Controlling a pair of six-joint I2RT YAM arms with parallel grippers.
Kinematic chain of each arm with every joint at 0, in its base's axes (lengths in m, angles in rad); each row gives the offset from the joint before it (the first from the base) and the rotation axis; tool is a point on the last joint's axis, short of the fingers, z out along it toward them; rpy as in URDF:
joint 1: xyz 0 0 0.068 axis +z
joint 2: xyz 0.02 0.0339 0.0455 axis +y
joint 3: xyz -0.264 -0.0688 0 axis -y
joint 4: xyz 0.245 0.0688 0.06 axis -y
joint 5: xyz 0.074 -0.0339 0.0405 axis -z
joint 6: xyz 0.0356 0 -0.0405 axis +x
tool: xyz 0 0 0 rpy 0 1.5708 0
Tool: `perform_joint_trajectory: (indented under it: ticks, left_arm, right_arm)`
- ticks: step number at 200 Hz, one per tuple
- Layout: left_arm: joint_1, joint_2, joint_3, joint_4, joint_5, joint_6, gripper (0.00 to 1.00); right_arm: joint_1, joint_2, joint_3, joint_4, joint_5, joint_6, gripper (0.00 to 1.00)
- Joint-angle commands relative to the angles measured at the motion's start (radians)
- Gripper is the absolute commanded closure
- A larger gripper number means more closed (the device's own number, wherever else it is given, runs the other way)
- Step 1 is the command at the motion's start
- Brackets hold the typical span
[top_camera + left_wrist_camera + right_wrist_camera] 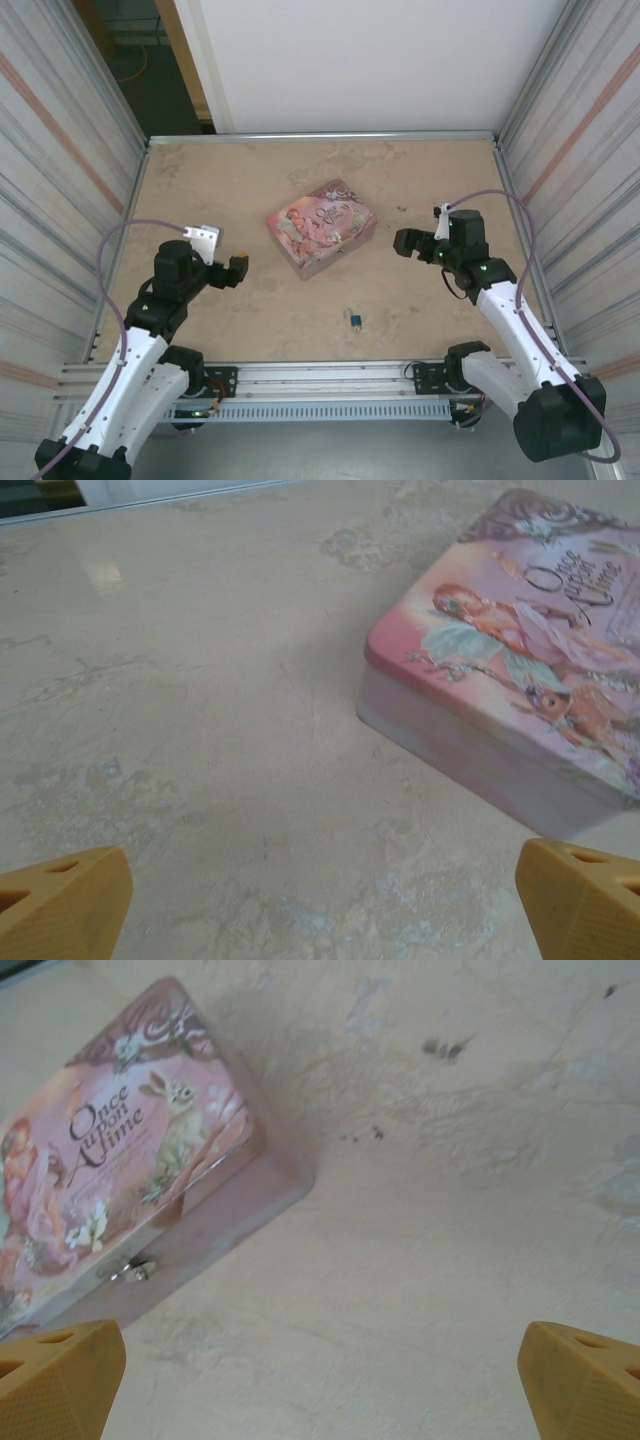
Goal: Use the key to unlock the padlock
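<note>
Padlock, perhaps keyed, well apart from right gripper

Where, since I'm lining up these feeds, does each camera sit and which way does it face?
Top external: above and behind the bases, looking down at the table, pink tin and padlock; both arms show, left gripper and right gripper open.
Left wrist: on the left arm, facing forward and down at the tin's corner; its yellow fingertips show at the bottom corners.
Right wrist: on the right arm, facing the tin's clasp side; its yellow fingertips show likewise.
Shared: all three see the tin.
</note>
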Motion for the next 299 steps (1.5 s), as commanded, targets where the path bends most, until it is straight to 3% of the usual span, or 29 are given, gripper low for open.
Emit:
perform_joint_trajectory:
  ticks: [1,46,107,155,208,264,299]
  left_arm:
    - [0.005,-0.013,-0.012,0.054,-0.068,-0.105,0.01]
    - [0.006,-0.043,-0.068,0.139,-0.234,-0.204,0.01]
    - [0.008,0.009,-0.108,0.293,-0.403,-0.150,0.01]
    - [0.063,0.158,-0.140,0.408,-0.445,-0.121,0.01]
    - [0.122,0.307,-0.197,0.591,-0.470,-0.065,0.01]
    - [0.165,0.432,-0.229,0.744,-0.411,-0.055,0.01]
    - [0.164,0.464,-0.212,0.749,-0.410,-0.039,0.01]
  right_arm:
    - [-0.037,-0.042,-0.034,0.051,0.008,-0.046,0.01]
    - [-0.130,-0.121,-0.161,0.204,0.053,-0.089,0.01]
    - [-0.194,-0.119,-0.337,0.536,0.144,-0.154,0.01]
    - [-0.221,0.020,-0.461,0.905,0.221,-0.228,0.01]
    - [-0.228,0.327,-0.463,1.271,0.151,-0.300,0.01]
    - [-0.227,0.629,-0.458,1.544,0.111,-0.309,0.01]
    - [-0.222,0.610,-0.394,1.380,0.080,-0.333,0.01]
